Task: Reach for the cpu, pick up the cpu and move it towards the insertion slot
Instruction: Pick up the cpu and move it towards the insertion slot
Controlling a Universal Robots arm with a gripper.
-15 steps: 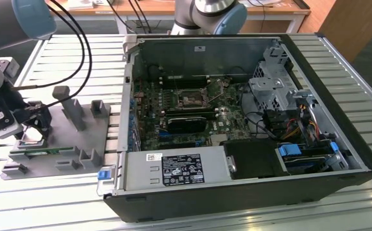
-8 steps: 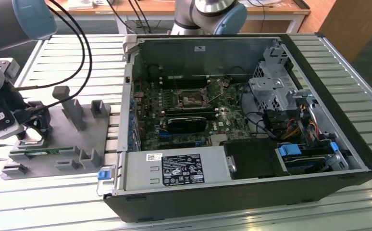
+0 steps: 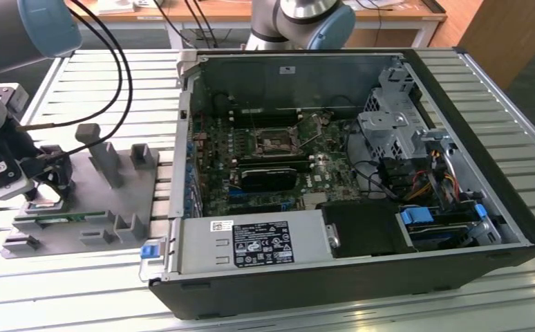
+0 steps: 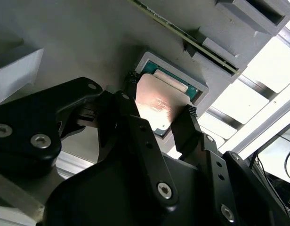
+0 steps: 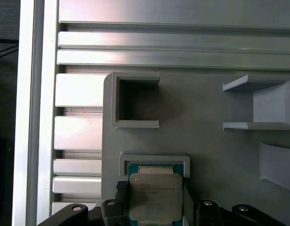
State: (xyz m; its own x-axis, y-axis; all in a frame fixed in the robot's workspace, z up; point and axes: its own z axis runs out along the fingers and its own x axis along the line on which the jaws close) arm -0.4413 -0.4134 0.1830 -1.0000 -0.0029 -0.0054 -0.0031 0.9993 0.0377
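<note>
Fingers of the black gripper [image 3: 51, 192] stand wide, flanking the small square silver-topped cpu [image 5: 156, 197] on two opposite edges and, as far as both wrist views allow, touching them. The cpu lies in a shallow square recess of the grey plastic fixture [image 3: 106, 200] at the exterior view's far left, on the slatted metal desk [image 3: 110, 76]. The silvery-framed square insertion slot [image 3: 275, 142] sits well apart, mid-frame, inside the open black computer case [image 3: 341, 277].
</note>
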